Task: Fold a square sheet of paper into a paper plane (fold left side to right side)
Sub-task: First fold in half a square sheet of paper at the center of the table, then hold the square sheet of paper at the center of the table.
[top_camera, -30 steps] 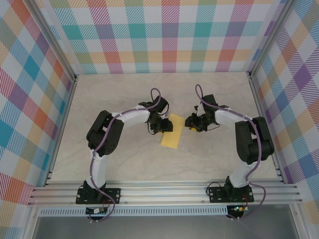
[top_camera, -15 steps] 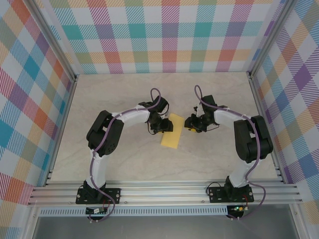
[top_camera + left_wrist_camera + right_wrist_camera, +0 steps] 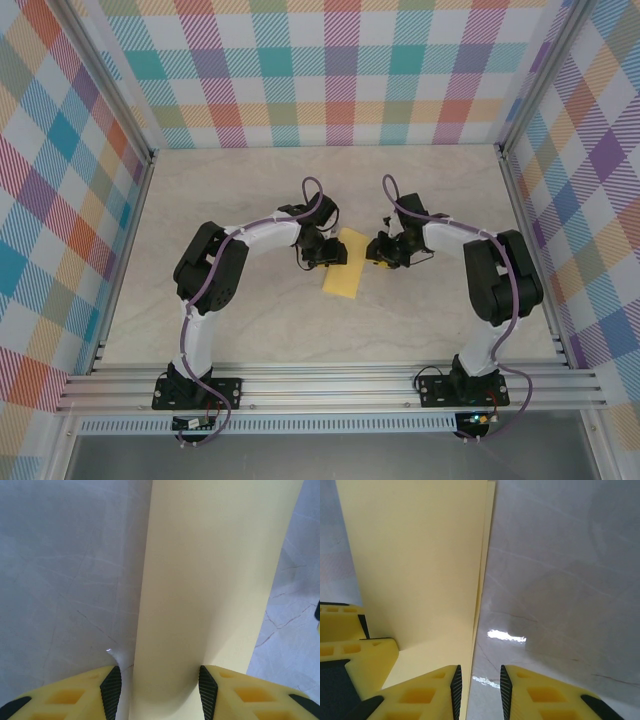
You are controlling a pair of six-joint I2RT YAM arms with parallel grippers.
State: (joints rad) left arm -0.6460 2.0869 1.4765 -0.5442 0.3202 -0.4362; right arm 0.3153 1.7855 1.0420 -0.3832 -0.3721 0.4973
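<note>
The square sheet of paper (image 3: 343, 270) lies on the table as a narrow yellow rectangle in two layers; no paper plane is in view. My left gripper (image 3: 328, 254) sits at its upper left edge. In the left wrist view the paper (image 3: 210, 570) runs between that gripper's (image 3: 160, 690) wide-apart pads, bulging slightly near them. My right gripper (image 3: 377, 252) is at the upper right edge. In the right wrist view its (image 3: 480, 690) jaws leave a narrow gap over bare table, and the paper's (image 3: 420, 555) doubled edge runs along the left fingertip (image 3: 456, 687).
The pale marble-look table (image 3: 260, 320) is ringed by checked walls (image 3: 330, 80) and metal rails (image 3: 330, 385) at the near edge. Both arms curve inward toward the centre.
The right gripper has crept left toward the paper's edge and its jaws have narrowed. The left gripper and the paper have stayed put.
</note>
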